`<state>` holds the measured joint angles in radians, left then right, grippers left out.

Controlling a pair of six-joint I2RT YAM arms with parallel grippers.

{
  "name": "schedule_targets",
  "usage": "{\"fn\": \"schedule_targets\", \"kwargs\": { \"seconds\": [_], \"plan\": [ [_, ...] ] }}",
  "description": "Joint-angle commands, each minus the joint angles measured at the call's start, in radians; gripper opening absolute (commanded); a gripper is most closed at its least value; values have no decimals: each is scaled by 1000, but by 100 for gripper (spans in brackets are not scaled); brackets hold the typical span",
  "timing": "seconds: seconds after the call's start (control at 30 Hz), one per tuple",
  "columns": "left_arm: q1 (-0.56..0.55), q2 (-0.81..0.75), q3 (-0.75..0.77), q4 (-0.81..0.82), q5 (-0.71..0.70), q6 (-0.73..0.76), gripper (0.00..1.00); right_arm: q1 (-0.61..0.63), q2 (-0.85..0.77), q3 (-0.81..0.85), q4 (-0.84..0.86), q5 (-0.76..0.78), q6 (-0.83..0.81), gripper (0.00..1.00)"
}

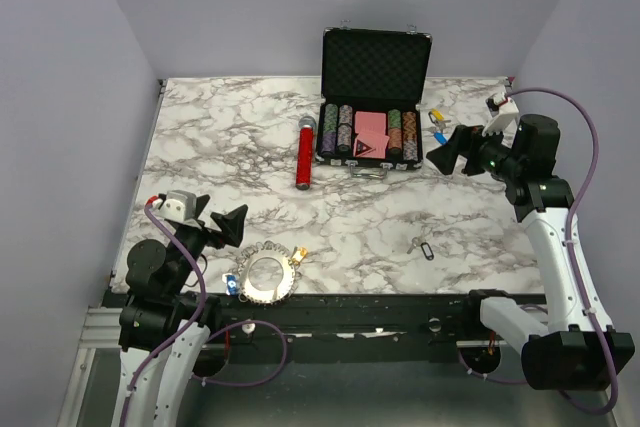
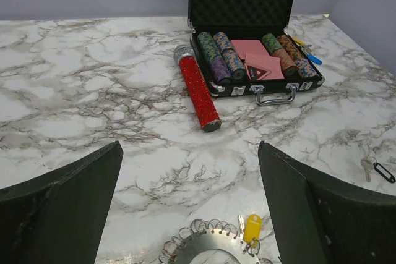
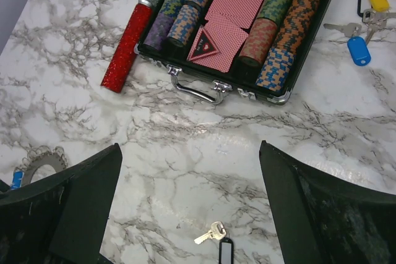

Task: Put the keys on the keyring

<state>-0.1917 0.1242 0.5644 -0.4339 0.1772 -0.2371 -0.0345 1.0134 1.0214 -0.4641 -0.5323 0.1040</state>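
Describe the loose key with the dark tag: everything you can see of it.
The key is small, of pale metal, its head joined to a dark oblong tag with a paler middle. Both lie flat on the marble table, near its front edge, right of centre, well apart from the keyring and the case. Only the table touches it.

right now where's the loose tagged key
Top view: the small silver key with dark oblong tag lies right of centre, below the black poker-chip case.
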Motion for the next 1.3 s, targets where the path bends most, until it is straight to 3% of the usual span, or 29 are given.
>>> {"fn": "schedule_targets", "kwargs": {
  "seconds": [0.0, 0.3, 0.47, 0.63, 0.77, 0.9, 1.1, 1.27],
  "plan": [
    [3, -14, -9, 23, 22, -8, 99, -5, -7, -9, 5, -21, -10, 100],
    [3, -11, -11, 24, 22, -11, 99, -7, 1, -23, -13, -144, -93, 100],
    [3, -12, -15, 27, 60, -68, 99, -5, 27, -3, -151, -410, -369, 100],
    [3, 23, -38, 32, 200, -258, 99, -5, 65, 5, -316, -665, -651, 100],
    [3, 45, -60, 8, 258, -379, 99, 1, 99, -4, -418, -773, -849, 100],
    [3, 64, -61, -55, 252, -422, 99, 57, 126, -20, -470, -756, -989, 100],
    [1, 149, -57, -106, 271, -455, 99, 188, 159, -76, -409, -594, -1011, 100],
    [-9, 247, -32, -126, 275, -438, 99, 208, 151, -119, -398, -555, -1053, 100]
  ]
}}
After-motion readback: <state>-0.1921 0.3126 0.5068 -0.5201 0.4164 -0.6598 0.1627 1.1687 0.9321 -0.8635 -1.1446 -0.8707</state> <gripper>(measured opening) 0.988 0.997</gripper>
